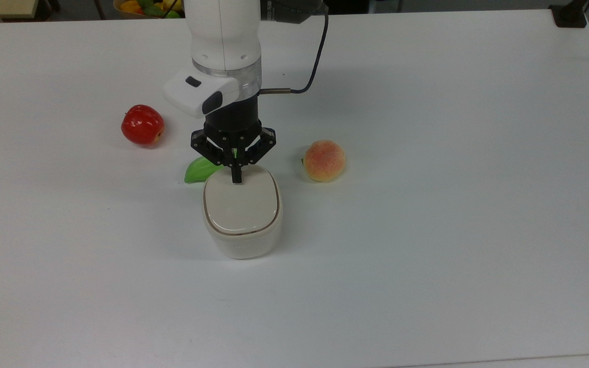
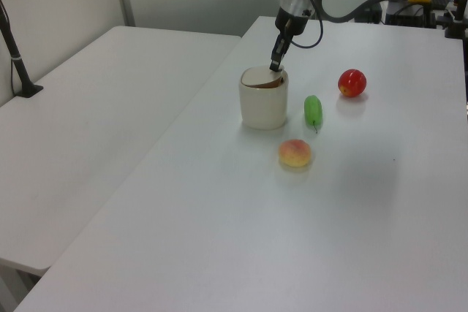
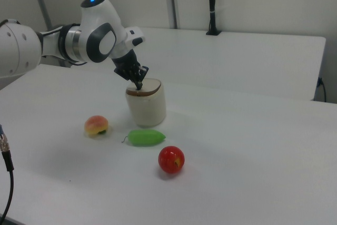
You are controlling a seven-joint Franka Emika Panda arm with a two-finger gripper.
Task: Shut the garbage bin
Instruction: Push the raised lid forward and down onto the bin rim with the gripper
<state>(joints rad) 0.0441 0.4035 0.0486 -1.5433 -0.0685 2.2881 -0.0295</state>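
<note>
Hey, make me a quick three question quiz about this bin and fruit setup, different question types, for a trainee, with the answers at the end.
1. True or false: the claw rests its shut tips on the lid of the garbage bin.
2. Multiple choice: in the top view, what lies to the bin's right? A) red apple B) peach C) green vegetable
3. Short answer: in the left view, is the lid fully flat on the bin?

Key
1. True.
2. B, the peach; the red apple and the green vegetable lie to the top view's left.
3. No; the lid sits slightly tilted, with a dark gap under one edge.
</note>
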